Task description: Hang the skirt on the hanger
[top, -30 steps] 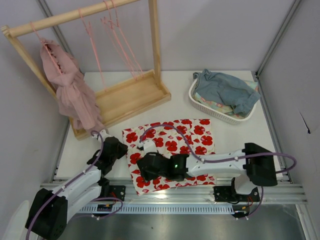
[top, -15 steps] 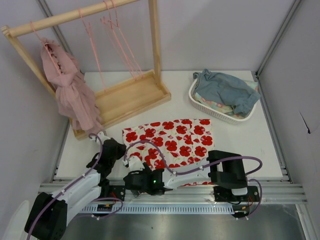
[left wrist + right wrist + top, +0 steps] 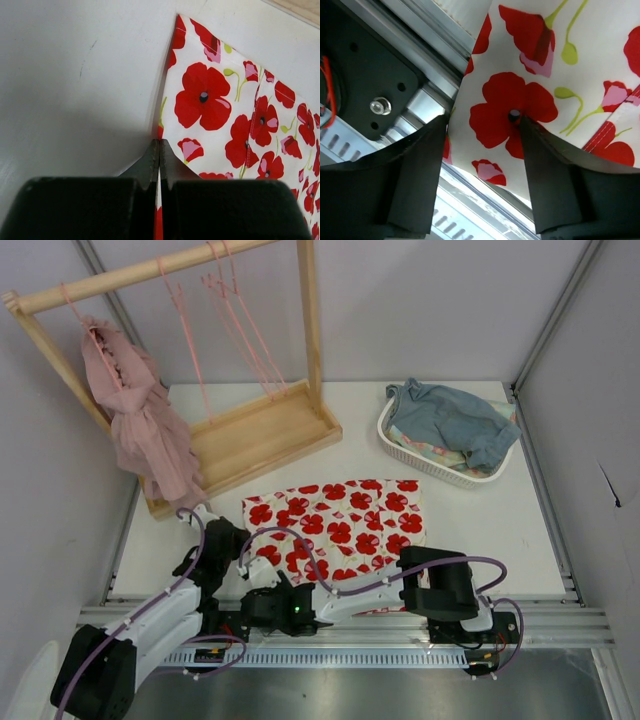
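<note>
The skirt (image 3: 340,522), white with big red flowers, lies flat on the table's near middle. My left gripper (image 3: 230,540) is shut on its left edge; in the left wrist view (image 3: 159,142) a thin strip of the skirt (image 3: 225,115) runs between the closed jaws. My right gripper (image 3: 258,598) is open at the near table edge. In the right wrist view (image 3: 482,125) the skirt's near corner (image 3: 520,100) lies between the spread fingers (image 3: 420,165), over the rail. Thin pink hangers (image 3: 235,300) hang from the wooden rack's bar.
The light wooden rack (image 3: 265,435) stands at the back left, with a dusty-pink ruffled garment (image 3: 140,420) on its left end. A white basket (image 3: 395,445) with blue-grey cloth (image 3: 455,420) sits at the back right. The metal rail (image 3: 420,40) runs along the near edge.
My right arm has folded back and swung left, from on top of the skirt to the near edge at its corner. The skirt's near-left part has drawn in. The left gripper stays put.
</note>
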`<state>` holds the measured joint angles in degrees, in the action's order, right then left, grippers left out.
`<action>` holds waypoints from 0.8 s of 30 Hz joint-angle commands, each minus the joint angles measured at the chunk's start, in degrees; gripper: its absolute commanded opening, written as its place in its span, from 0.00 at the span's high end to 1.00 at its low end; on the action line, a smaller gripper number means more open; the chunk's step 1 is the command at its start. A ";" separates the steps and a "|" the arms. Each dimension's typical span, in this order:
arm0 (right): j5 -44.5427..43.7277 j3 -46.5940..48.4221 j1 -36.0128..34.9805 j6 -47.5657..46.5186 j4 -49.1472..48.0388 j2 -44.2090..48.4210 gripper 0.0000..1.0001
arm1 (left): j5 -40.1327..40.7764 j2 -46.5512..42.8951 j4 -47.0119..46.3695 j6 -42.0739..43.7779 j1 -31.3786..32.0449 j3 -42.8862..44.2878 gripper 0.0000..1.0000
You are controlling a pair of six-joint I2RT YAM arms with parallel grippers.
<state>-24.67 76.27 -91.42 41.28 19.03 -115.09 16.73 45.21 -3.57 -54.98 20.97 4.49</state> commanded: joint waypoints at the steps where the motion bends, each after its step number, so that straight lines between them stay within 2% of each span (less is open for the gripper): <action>1: -2.05 2.83 -0.96 0.56 1.89 -2.42 0.37 | 1.29 -1.00 -1.17 0.93 -1.28 -0.36 1.00; 2: -1.97 2.92 -1.13 0.39 1.72 -2.42 0.40 | 1.11 -1.18 -1.17 0.93 -1.55 -0.45 1.00; 3: -1.97 2.83 -1.05 0.38 1.72 -2.51 0.52 | 1.02 -1.26 -1.09 0.93 -1.63 -0.54 1.00; 5: -2.57 3.09 -1.04 0.56 2.50 -2.25 0.66 | 0.85 -1.88 -0.91 1.02 -1.90 -0.54 1.00; 6: -3.02 3.10 -1.13 1.08 2.85 -1.99 0.77 | 0.85 -2.05 -0.73 1.02 -1.90 -0.36 1.00; 9: -3.81 1.52 -1.22 2.22 3.56 0.82 0.90 | 2.07 -3.90 2.42 2.33 -1.90 1.30 1.00; 14: -0.92 -4.71 -0.78 3.28 -1.62 8.55 0.93 | 2.96 -11.96 9.98 5.75 -1.81 6.49 1.00; 19: -0.38 -8.85 -0.17 4.60 -5.74 14.44 0.94 | 0.94 -14.54 12.54 8.92 -0.76 11.85 1.00; 24: -0.65 -14.73 0.54 7.23 -9.70 21.74 0.94 | 5.40 -9.98 12.63 11.82 7.75 18.79 1.00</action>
<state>-26.44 64.64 -90.56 45.15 12.38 -97.95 16.86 33.04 11.31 -46.72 24.97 18.20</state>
